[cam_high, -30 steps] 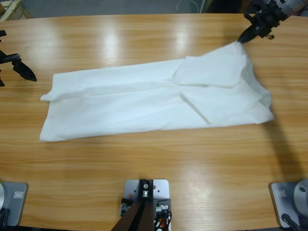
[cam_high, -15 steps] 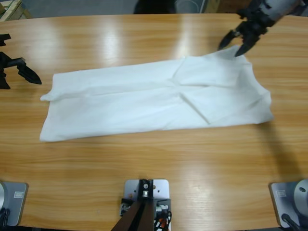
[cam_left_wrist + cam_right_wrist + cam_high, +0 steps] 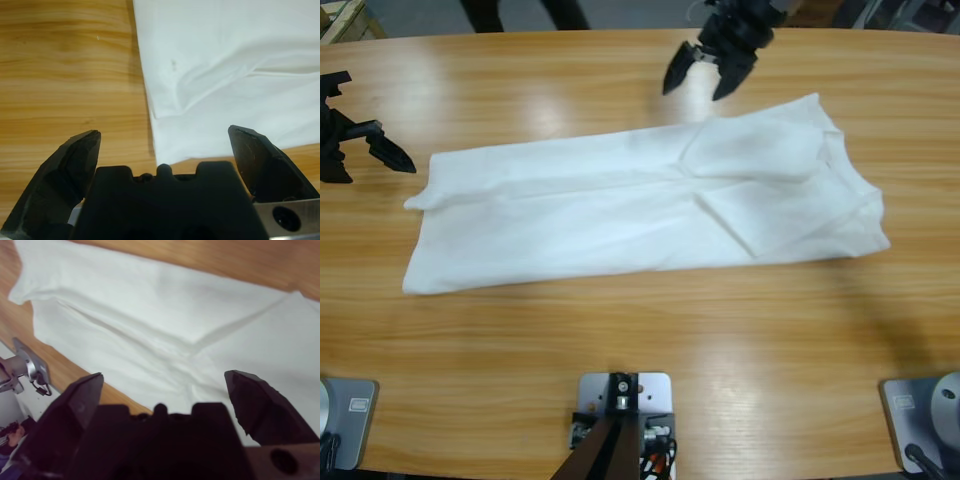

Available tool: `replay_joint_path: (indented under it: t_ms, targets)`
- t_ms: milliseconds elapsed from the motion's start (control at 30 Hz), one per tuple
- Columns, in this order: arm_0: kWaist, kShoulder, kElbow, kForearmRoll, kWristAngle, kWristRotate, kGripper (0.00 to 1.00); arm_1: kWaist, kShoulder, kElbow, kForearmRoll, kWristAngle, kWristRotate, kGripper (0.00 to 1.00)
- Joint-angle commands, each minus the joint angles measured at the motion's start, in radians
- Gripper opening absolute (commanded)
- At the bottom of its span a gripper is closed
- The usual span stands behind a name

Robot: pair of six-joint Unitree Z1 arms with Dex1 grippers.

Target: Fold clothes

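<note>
Left wrist view shows the left gripper [image 3: 164,142] with its two black jaws spread wide and nothing between them; under them lies the end of the white T-shirt [image 3: 235,70], whose folded corner reaches almost to the gripper body. A tiny dark spot sits on the cloth in this view, but it is too small to read as writing. Right wrist view shows the right gripper [image 3: 162,387] also spread wide and empty, above the middle of the shirt [image 3: 165,335], where soft folds cross the cloth.

High view gives what the wrist views do not: the whole T-shirt [image 3: 640,205] lies flat on the wooden table [image 3: 640,340], folded into a long band from left to right. The left gripper [image 3: 365,145] is just beside the shirt's left end, apart from it. The right gripper [image 3: 705,78] hangs over the bare wood near the shirt's far edge. No label or print can be read in this view. At the top edge the dark legs of a person [image 3: 525,14] stand behind the table
</note>
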Motion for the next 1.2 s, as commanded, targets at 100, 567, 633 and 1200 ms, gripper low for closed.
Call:
replay_joint_path:
  t_ms: [100,567,633,1200]
  targets:
    - [0.017,0.024,0.048,-0.045,-0.013,-0.011,1.000,0.107,0.167,-0.059,0.033,0.028,0.015,1.000]
    - [0.025,0.022,0.065,-0.057,-0.012,-0.011,1.000,0.180,0.192,-0.017,-0.019,0.027,0.024,1.000]
    - [0.027,0.023,0.066,-0.057,-0.012,-0.011,1.000,0.171,0.201,-0.023,-0.020,0.028,0.022,1.000]
    - [0.033,0.026,0.069,-0.060,-0.012,-0.010,1.000,0.100,0.262,-0.035,0.003,0.033,-0.022,1.000]
